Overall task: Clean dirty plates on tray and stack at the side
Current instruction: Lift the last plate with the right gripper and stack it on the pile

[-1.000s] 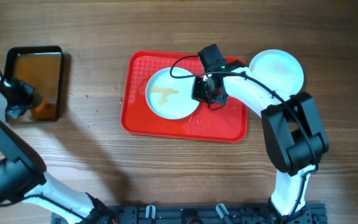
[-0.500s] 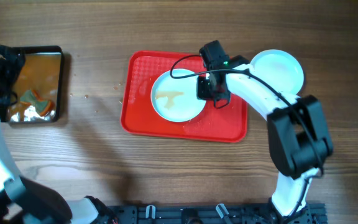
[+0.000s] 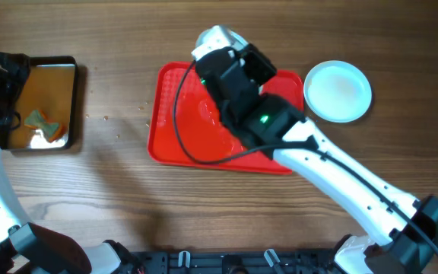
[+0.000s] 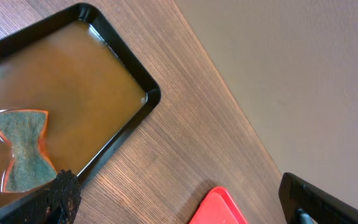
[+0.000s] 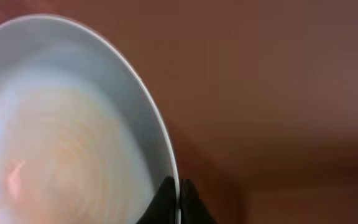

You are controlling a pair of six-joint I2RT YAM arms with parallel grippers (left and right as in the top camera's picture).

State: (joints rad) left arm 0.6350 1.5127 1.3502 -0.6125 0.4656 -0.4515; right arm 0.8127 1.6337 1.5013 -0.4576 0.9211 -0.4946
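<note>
Pinching dirty plate [image 5: 61,137] by rim in right claw [image 5: 179,198], tilted above red tray [image 3: 175,129] on its way to the other plate; left claw [image 4: 185,196] apart near sponge [image 4: 22,149], having let go of it.

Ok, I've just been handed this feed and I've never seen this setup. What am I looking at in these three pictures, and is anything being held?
This is a two-armed robot at a wooden table, and each arm ends in a two-finger gripper. The overhead picture looks straight down on the table. The other two pictures come from a camera on each wrist, looking past that arm's own fingers.

On the table are a red tray in the middle and a clean white plate to its right. At the left is a black tray of brownish liquid with a sponge in it.

The right gripper pinches the rim of a smeared plate, holding it up off the red tray. The left gripper hangs open near the black tray and holds nothing.
</note>
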